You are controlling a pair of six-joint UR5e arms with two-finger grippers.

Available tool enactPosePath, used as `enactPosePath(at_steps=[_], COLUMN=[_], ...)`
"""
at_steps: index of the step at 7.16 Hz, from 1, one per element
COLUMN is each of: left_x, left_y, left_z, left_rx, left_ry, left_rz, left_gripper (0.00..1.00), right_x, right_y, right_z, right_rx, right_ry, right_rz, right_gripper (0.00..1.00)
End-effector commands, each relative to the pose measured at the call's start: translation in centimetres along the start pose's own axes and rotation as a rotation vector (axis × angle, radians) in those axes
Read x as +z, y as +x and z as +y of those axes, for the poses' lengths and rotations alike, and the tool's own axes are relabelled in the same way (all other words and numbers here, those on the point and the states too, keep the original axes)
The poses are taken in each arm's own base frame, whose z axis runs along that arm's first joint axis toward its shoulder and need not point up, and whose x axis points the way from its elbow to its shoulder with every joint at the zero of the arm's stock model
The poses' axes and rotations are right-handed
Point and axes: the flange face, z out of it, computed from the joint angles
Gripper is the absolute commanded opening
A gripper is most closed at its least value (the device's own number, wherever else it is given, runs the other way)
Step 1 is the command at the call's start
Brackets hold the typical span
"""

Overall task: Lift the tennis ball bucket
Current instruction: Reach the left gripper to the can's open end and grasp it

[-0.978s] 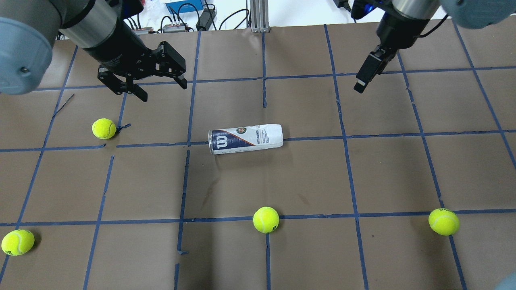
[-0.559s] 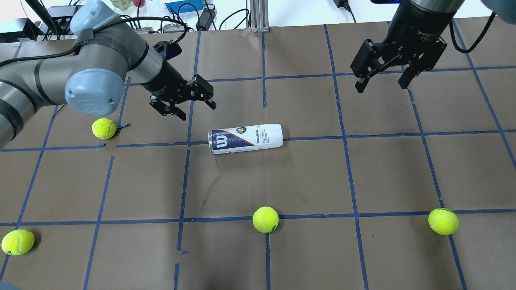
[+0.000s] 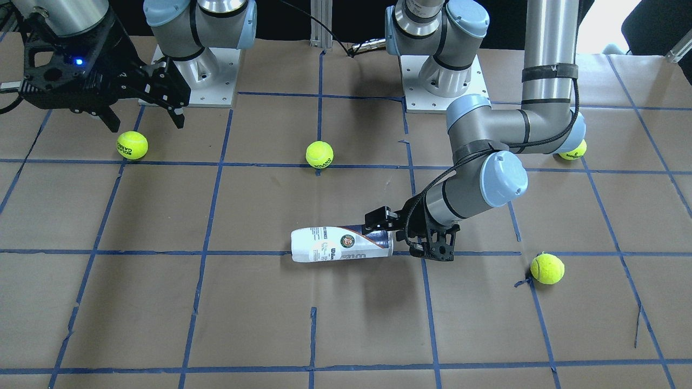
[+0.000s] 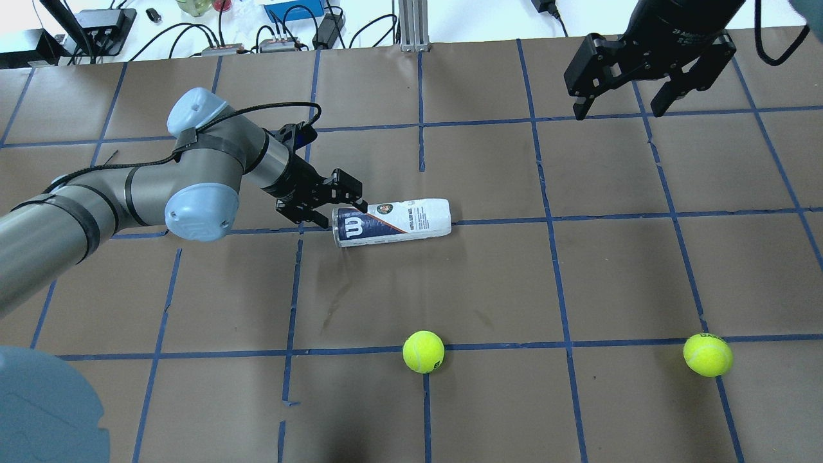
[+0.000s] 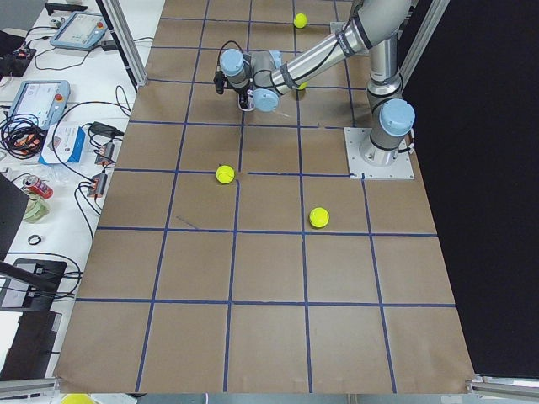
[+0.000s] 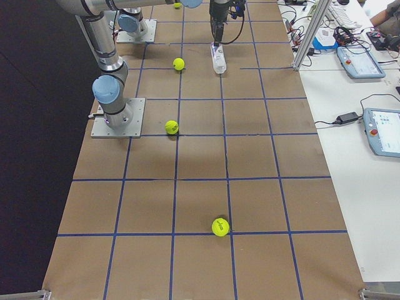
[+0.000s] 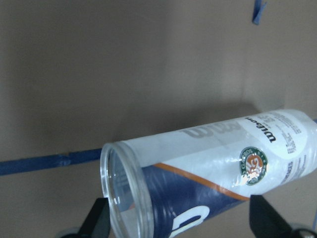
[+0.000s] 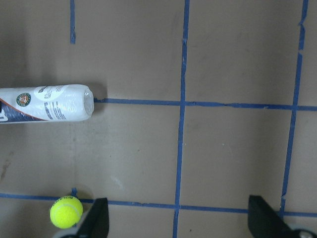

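The tennis ball bucket (image 4: 392, 222) is a clear can with a white and navy label. It lies on its side on the brown table, open end toward my left arm. It also shows in the front view (image 3: 340, 244) and the left wrist view (image 7: 208, 168). My left gripper (image 4: 331, 209) is open and low at the can's open end, one finger on each side of the rim, with small gaps in the left wrist view. My right gripper (image 4: 633, 80) is open and empty, high over the far right of the table. The right wrist view shows the can's closed end (image 8: 47, 103).
Yellow-green tennis balls lie loose on the table: one near the front middle (image 4: 424, 352), one at the front right (image 4: 708, 354) (image 3: 547, 268), one beside my left arm and one behind its elbow (image 3: 573, 151). Cables and boxes line the far table edge (image 4: 283, 26).
My left arm has swung down and toward the can, bringing its open fingers around the open end. My right gripper has risen slightly toward the far edge. The can has not moved.
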Motion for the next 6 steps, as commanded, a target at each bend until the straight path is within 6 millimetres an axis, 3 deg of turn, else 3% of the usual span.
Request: enactPosePath(at_steps=[1, 2, 3, 4, 5, 6], left_x=[1.6, 1.5, 0.5, -1.6, -2.1, -2.2], left_y=[-0.6, -0.6, 0.1, 1.7, 2.0, 2.9], left_z=[-0.3, -0.3, -0.3, -0.8, -0.9, -0.8], left_rx=[-0.015, -0.017, -0.055, -0.099, -0.141, -0.242], left_ry=[-0.012, -0.009, 0.008, 0.047, 0.052, 0.048], left_rz=[0.060, 0.061, 0.064, 0.101, 0.110, 0.116], left_gripper=[0.93, 0.75, 0.39, 0.19, 0.03, 0.03], right_x=[-0.2, -0.9, -1.1, -0.5, -0.3, 1.7], right_y=[-0.1, -0.4, -0.6, -0.7, -0.8, -0.9], right_z=[-0.5, -0.1, 0.4, 0.0, 0.4, 0.5], right_rx=[-0.005, 0.067, 0.118, 0.126, 0.125, 0.124], right_ry=[0.040, 0.052, 0.047, 0.043, 0.029, -0.011], right_rz=[0.035, 0.101, 0.112, 0.101, 0.103, 0.082], right_gripper=[1.00, 1.00, 1.00, 1.00, 1.00, 1.00])
